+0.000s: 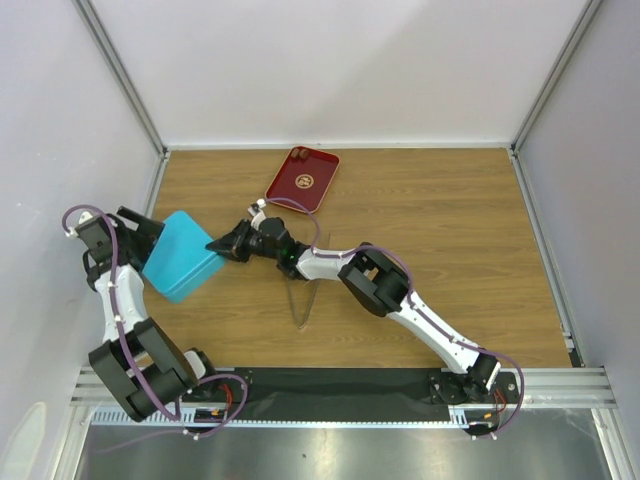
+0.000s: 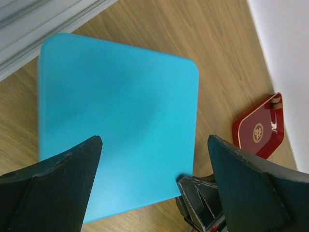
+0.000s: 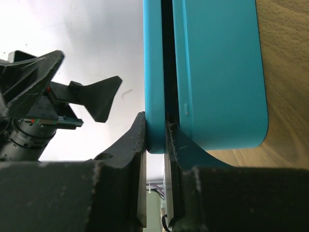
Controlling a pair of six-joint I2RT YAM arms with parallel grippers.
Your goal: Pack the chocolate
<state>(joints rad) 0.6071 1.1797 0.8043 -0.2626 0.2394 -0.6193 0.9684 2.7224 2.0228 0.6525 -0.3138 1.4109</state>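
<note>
Right tool point(image 3: 154, 126): clamped thin on the edge of the lid point(image 3: 152, 58), one finger on each face. The pinch looks meant to control the lid, either to lift it or to press it home.
Left tool point(image 2: 154, 140): jaws spread wide, holding nothing. It hovers over the top of the box on the side opposite the right tool, probably ready to steady the box or push down on it.
Teal box point(image 1: 182, 258): sits on the tabletop point(image 1: 430, 230) near the left arm, turned at an angle to the table's edges. It is smooth matte plastic, a flat rectangle with rounded corners and plain sides.
Lid gap: the right wrist view shows a dark slit between lid and base, so the box is judged not fully shut.
Red tray point(image 1: 318, 172): lies well apart from the box, toward the back wall. It is a glossy rectangle with a raised rim and a gold emblem in the middle.
Chocolate point(image 1: 299, 154): only a few small dark lumps show, at the far end of the tray and too small to identify for certain. Whether any pieces are inside the box is hidden.
Tabletop: pale brown wood grain, flat and dull.
Stage: judged early in packing, with the lid being handled.
</note>
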